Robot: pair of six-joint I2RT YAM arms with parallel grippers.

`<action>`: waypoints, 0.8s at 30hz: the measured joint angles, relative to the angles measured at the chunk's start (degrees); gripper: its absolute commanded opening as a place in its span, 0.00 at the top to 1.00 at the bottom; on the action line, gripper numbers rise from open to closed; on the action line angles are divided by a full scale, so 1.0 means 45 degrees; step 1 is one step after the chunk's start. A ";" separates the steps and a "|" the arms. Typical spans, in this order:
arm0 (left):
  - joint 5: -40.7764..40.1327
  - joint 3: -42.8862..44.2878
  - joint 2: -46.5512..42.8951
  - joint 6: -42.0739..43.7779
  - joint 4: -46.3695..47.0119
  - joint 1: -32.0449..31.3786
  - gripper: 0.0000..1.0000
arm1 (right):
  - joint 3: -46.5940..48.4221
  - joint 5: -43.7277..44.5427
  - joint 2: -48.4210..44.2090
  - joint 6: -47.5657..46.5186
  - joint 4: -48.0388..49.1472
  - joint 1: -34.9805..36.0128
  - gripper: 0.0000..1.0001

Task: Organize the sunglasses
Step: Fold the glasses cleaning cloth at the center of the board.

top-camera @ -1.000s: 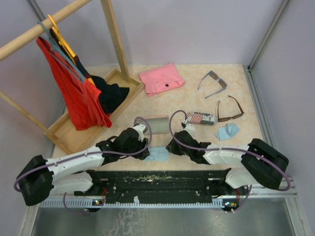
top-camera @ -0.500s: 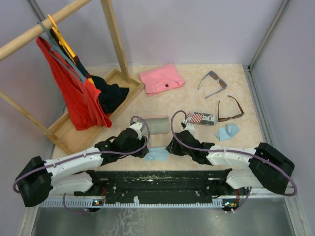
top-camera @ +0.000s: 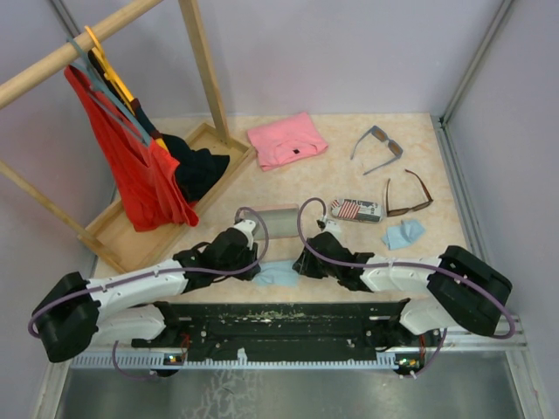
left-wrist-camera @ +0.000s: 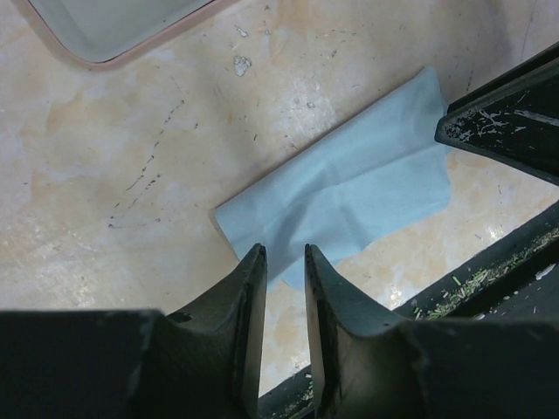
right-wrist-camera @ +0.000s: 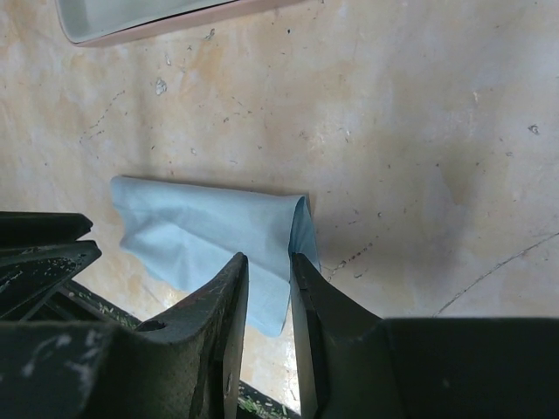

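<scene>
While working low at the near edge of the tabletop [top-camera: 323, 179], busy with a light blue cloth [left-wrist-camera: 349, 183] and not with the sunglasses themselves. At the left gripper [left-wrist-camera: 281, 257], a narrow gap between the jaws, set astride the cloth's near corner; no clear pinch to be seen. At the right gripper [right-wrist-camera: 266, 262], much the same: jaws barely parted over the cloth's opposite, turned-up edge, holding nothing that can be made out.

Just beyond the cloth, an open pink-rimmed case [top-camera: 278, 221], with no sunglasses in it. A little farther and to the right, a flag-patterned case [top-camera: 356, 209], apparently closed, with a second light blue cloth [top-camera: 403, 234] near it. Just beside that case, not touching it, the brown-framed sunglasses [top-camera: 410, 208], arms unfolded, flat on the tabletop. Farther back, well apart from both cases, the grey-blue sunglasses [top-camera: 384, 140], likewise unfolded.

Judged from that: hardly begun. Neither pair folded, neither in a case, neither in a gripper. Left to do, most likely: dealing with the cloth, then folding each pair and seating it in a case, with the flag-patterned one yet to be opened.
</scene>
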 measured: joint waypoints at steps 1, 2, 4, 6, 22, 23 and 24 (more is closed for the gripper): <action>0.0049 -0.0005 0.0053 0.0000 0.0039 0.0000 0.73 | 0.0000 -0.0015 0.0005 0.0000 0.0000 0.0000 0.73; 0.0092 -0.0015 0.0097 0.0005 0.0087 0.0000 0.74 | 0.0000 -0.0015 0.0015 0.0000 0.0000 0.0000 0.73; 0.0199 -0.0024 0.0204 0.0000 0.0209 0.0000 0.75 | 0.0000 -0.0010 0.0039 0.0000 -0.0005 0.0000 0.74; 0.0248 -0.0024 0.0306 0.0000 0.0301 0.0000 0.76 | 0.0000 -0.0005 0.0058 0.0000 -0.0019 0.0000 0.74; 0.0675 -0.0262 0.0991 0.0000 0.0845 0.0000 0.80 | 0.0000 -0.0107 0.0287 0.0005 0.0248 0.0000 0.75; 0.0690 -0.0262 0.1001 -0.0005 0.0865 0.0000 0.80 | 0.0000 -0.0117 0.0306 0.0005 0.0291 0.0000 0.76; 0.0709 -0.0262 0.1001 0.0000 0.0879 0.0000 0.80 | -0.0005 -0.0131 0.0330 0.0010 0.0364 0.0000 0.76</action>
